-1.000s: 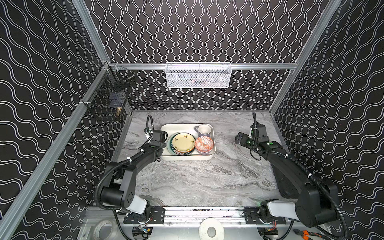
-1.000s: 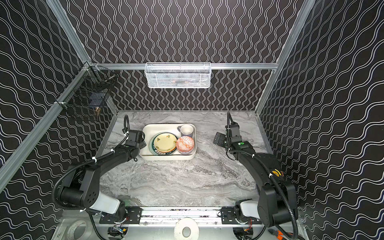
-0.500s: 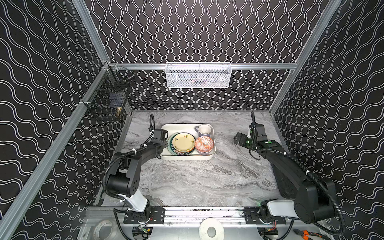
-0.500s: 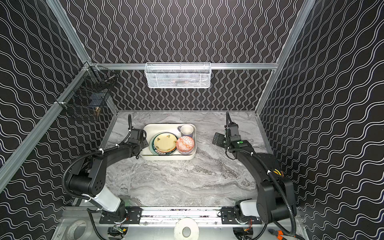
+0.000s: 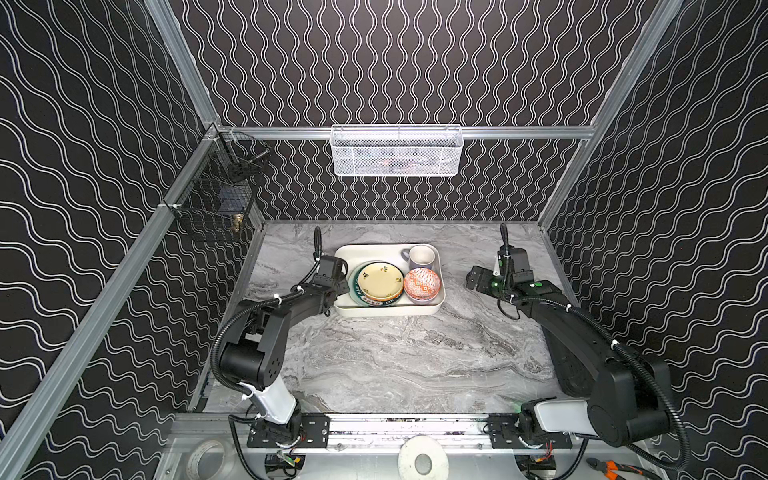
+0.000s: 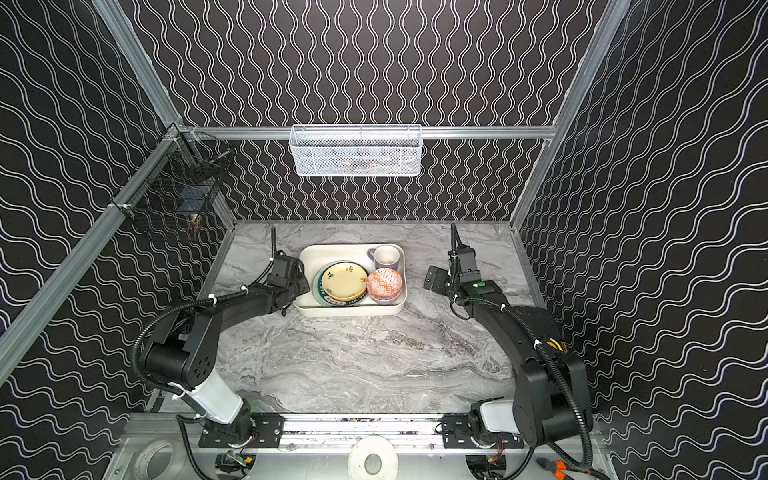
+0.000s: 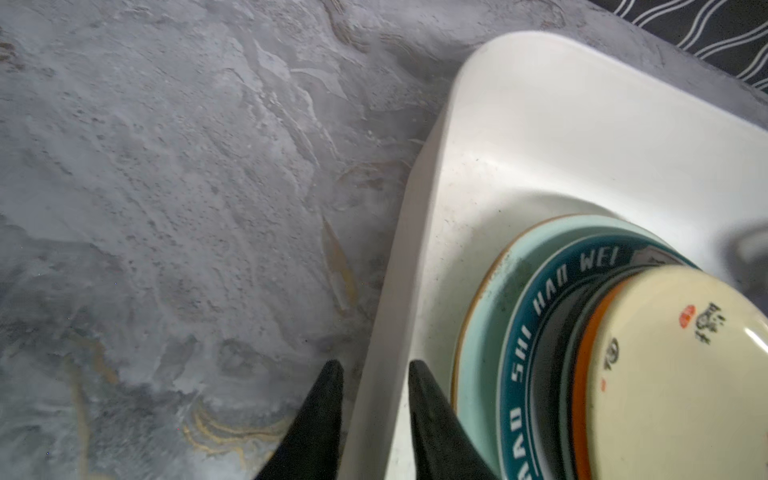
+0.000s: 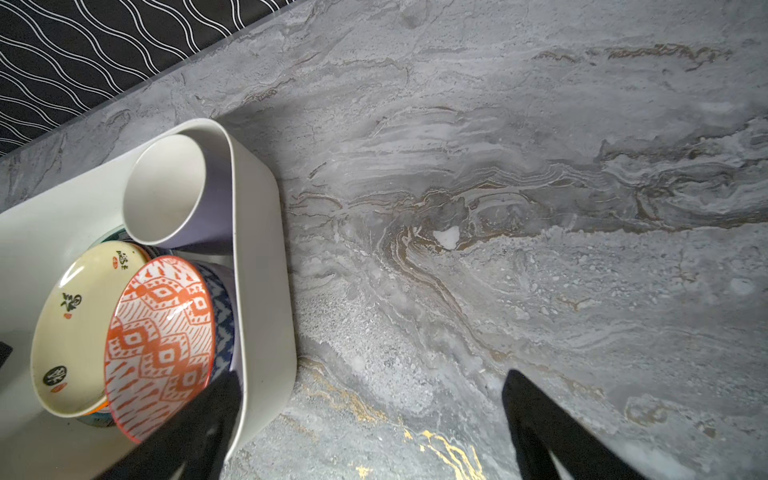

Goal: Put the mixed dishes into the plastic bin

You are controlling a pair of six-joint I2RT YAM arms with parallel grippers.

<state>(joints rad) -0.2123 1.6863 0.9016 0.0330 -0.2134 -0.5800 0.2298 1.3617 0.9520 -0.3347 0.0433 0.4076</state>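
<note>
So the plastic bin (image 5: 388, 311) sits near the middle of the bench's (image 5: 395, 365) far edge, with its long axis along that edge. Inside, the stacked plates (image 5: 380, 281) are on the left, the orange bowl (image 5: 422, 283) near-right, and the mug (image 5: 420, 257) upright far-right. The left gripper (image 7: 374, 365) straddles the bin's left wall, can't tell if it's pinching. The right gripper (image 8: 372, 376) is splayed wide just beside the right wall.

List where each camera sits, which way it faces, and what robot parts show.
Top views: high at the front, looking down at the table; whole left arm and right arm, plastic bin between them.
Left wrist: beside the bin, facing along its wall; left gripper astride it.
Right wrist: off the bin's mug corner, facing down; open right gripper.
Shared: both wrists see the cream plate.
</note>
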